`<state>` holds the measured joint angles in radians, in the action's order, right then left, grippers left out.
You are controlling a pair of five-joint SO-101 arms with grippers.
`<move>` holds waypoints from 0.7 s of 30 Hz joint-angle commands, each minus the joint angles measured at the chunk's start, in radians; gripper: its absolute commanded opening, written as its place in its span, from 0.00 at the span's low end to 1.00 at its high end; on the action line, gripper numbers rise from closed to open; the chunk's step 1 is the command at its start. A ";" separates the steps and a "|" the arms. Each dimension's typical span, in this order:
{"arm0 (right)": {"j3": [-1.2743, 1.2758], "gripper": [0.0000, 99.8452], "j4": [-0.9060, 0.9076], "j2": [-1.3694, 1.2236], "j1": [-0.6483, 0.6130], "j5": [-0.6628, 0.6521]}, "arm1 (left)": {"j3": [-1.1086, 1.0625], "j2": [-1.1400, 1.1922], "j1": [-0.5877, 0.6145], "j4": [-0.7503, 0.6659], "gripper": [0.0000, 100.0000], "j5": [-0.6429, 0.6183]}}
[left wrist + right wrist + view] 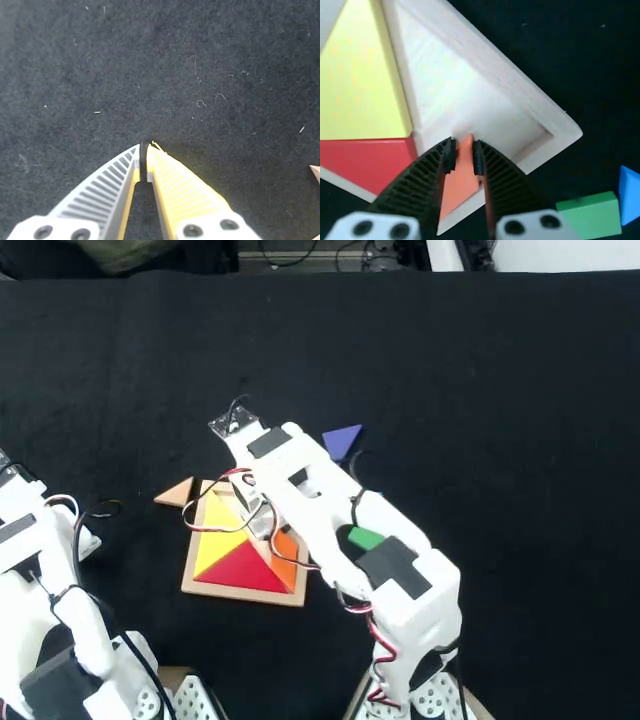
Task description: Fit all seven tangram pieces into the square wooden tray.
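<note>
Seen from above, the square wooden tray lies left of centre on the black worktop, with a yellow triangle and a red triangle in it. The left claw is closed on nothing, over the worktop. The right claw pinches an orange piece in the tray's corner, beside the red triangle.
</note>
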<state>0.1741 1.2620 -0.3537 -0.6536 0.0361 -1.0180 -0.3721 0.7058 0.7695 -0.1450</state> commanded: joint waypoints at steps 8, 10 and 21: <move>-0.038 0.10 0.044 0.005 0.005 -0.008 | 0.010 -0.021 -0.012 -0.014 0.03 -0.002; -0.038 0.10 0.046 0.005 0.005 -0.008 | 0.010 -0.021 -0.012 -0.014 0.03 -0.002; -0.219 0.10 0.210 0.048 0.040 -0.009 | 0.010 -0.021 -0.012 -0.014 0.03 -0.002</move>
<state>0.0591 1.4231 -0.3537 -0.6521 0.0345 -1.0180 -0.3721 0.7058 0.7695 -0.1450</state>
